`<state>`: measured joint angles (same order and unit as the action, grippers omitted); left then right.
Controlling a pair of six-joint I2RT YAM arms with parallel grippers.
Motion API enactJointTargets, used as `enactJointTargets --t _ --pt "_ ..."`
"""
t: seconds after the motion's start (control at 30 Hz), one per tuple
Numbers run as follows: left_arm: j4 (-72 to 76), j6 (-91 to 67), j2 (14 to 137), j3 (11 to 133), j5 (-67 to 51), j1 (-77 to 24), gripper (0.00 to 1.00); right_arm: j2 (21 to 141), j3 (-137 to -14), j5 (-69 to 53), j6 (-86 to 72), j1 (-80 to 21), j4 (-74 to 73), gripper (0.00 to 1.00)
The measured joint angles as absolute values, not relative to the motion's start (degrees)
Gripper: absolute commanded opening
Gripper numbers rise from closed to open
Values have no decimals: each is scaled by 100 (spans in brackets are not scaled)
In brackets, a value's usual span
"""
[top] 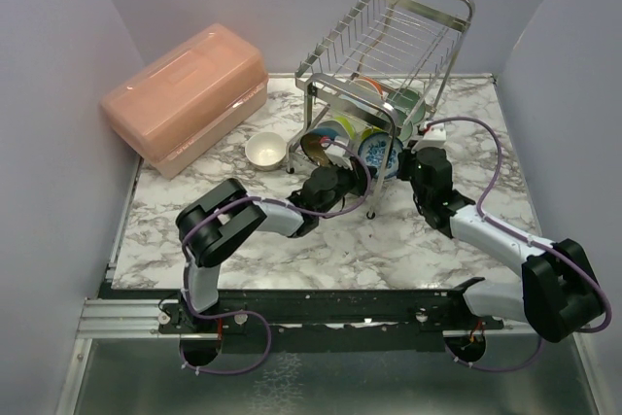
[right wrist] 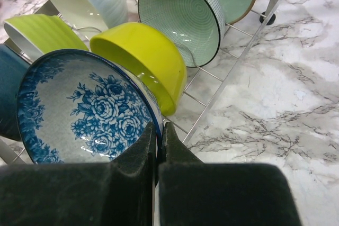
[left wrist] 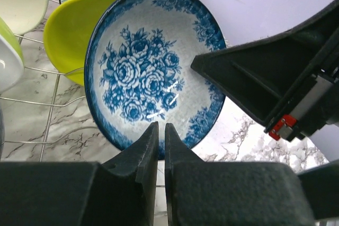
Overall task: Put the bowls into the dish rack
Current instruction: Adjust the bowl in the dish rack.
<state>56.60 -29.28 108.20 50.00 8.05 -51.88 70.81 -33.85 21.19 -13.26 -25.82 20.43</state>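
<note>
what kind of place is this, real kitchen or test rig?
Most likely a lab test cell, not a kitchen: plain lilac partition walls box in a marble-patterned tabletop, two black-and-white robot arms are bolted to an aluminium rail, and a chrome wire dish rack holds ceramic bowls.

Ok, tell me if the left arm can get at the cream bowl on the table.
Probably yes: the cream bowl stands alone on bare table near the left gripper, though the rack's left leg and a bowl in the rack are between them. Its jaws are empty; the right gripper holds the rim of the blue-and-white bowl.
</note>
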Motion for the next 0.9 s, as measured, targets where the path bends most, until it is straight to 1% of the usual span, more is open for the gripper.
enactJointTargets --t 0.27,0.47,0.67,0.73,0.8,0.87,0.9 --pt "5922 -2963 11260 5221 819 -5168 6 7081 -3288 1992 -1323 -2580 2045 1" --pt "6108 -3015 11498 5293 786 -5109 5 7081 -3218 1990 -1326 -2580 2047 1" --pt "6160 -2976 11518 5290 735 -5083 0 7083 -3216 1949 -1295 -2580 2123 11" --pt "6163 -2961 11518 5264 729 -5057 0 7094 -3216 1865 -1297 -2580 2189 12" --pt "6160 -2950 11518 5216 703 -5033 0 7131 -3216 1806 -1297 -2582 2255 10" --pt "6163 -2932 11518 5164 674 -5030 0 7194 -3216 1769 -1288 -2582 2281 3" --pt "6160 -2923 11518 5144 659 -5030 0 7234 -3216 1769 -1271 -2582 2287 1"
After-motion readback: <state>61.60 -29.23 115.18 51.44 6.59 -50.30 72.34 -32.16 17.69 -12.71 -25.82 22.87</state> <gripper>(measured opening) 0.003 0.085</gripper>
